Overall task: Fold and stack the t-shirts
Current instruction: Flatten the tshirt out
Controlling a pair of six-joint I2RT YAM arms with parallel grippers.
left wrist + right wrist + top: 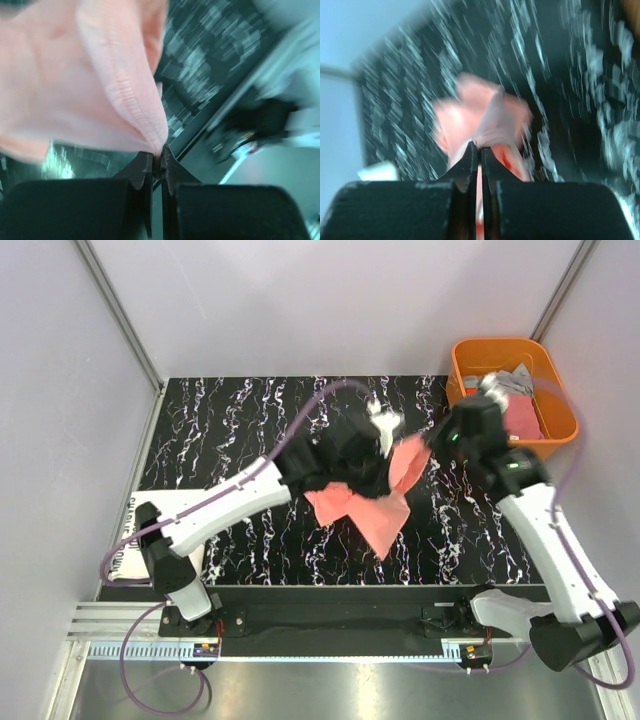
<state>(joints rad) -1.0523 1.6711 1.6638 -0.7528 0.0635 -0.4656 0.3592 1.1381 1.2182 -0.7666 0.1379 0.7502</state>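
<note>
Top cam is the only one giving the whole layout: black marbled worktop (pixel 230 430), pale walls on three sides, both arms reaching into the middle. The salmon-pink tee (pixel 375 515) is bunched between them, roughly centre, a bit to the right. Its lower corner tapers to a point toward the near edge. Can't tell from there if it touches the worktop. You also can't read either grip from up top, bc the black wrists cover those spots.

Wrist cams sort that out. Left pincer (pixel 157 159) is pressed together on a hemmed fold of the salmon cloth. Right pincer (pixel 476 149) is nipped tight on another bunch of it, fabric spilling out past the tips. Both wrist views are blurry, so no finer detail.

Other stuff:
- Orange tub (pixel 462 365) at the far right corner, w/ a grey tee (pixel 520 380) and a deeper pink tee (pixel 522 418) inside.
- Right arm (pixel 540 520) has its wrist just beside the tub, overlapping the near-left rim in that view.
- White tee (pixel 175 498) lies flat at the left edge, w/ the left arm (pixel 230 502) crossing over it.

Room-wise, bare marble shows across the far left of the worktop and along the near strip on the right side.
</note>
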